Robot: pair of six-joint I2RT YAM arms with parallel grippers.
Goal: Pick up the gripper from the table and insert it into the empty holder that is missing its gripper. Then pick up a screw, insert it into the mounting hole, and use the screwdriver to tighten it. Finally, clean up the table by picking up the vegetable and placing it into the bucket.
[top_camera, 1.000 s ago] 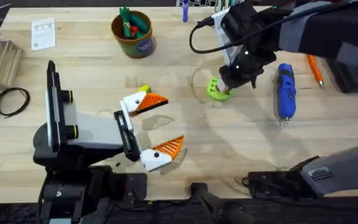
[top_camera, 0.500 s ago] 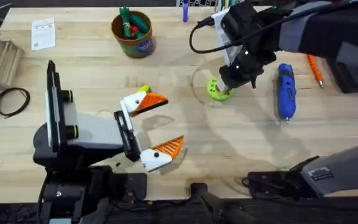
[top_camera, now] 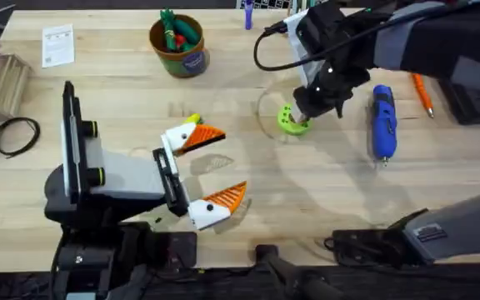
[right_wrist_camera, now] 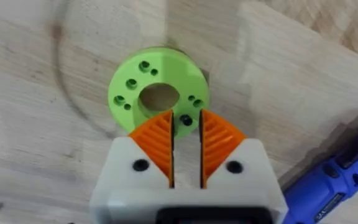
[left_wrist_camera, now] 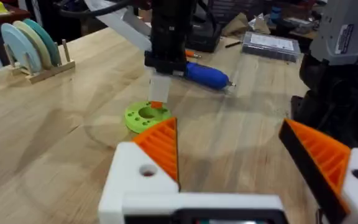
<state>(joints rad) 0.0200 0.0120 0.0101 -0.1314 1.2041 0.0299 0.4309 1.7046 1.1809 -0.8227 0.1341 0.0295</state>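
My right gripper (top_camera: 307,112) hangs over the green disc (right_wrist_camera: 159,87), its orange fingers drawn close around a small black screw (right_wrist_camera: 185,119) at the disc's rim. My left gripper (top_camera: 213,167) is held open well above the table. Both of its white mounts (left_wrist_camera: 143,180) carry orange tips (left_wrist_camera: 160,146), and I cannot tell which one is the task's holder. The yellow vegetable (top_camera: 192,122) lies just behind its far finger, partly hidden. To the right of the disc lies the blue screwdriver (top_camera: 382,121). The bucket (top_camera: 178,46) stands at the back with green and red toy vegetables in it.
A thin orange pen (top_camera: 423,93) lies right of the screwdriver. A black cable coil (top_camera: 15,135) and a paper card (top_camera: 57,43) sit at the far left. A plate rack (left_wrist_camera: 33,46) stands off to one side.
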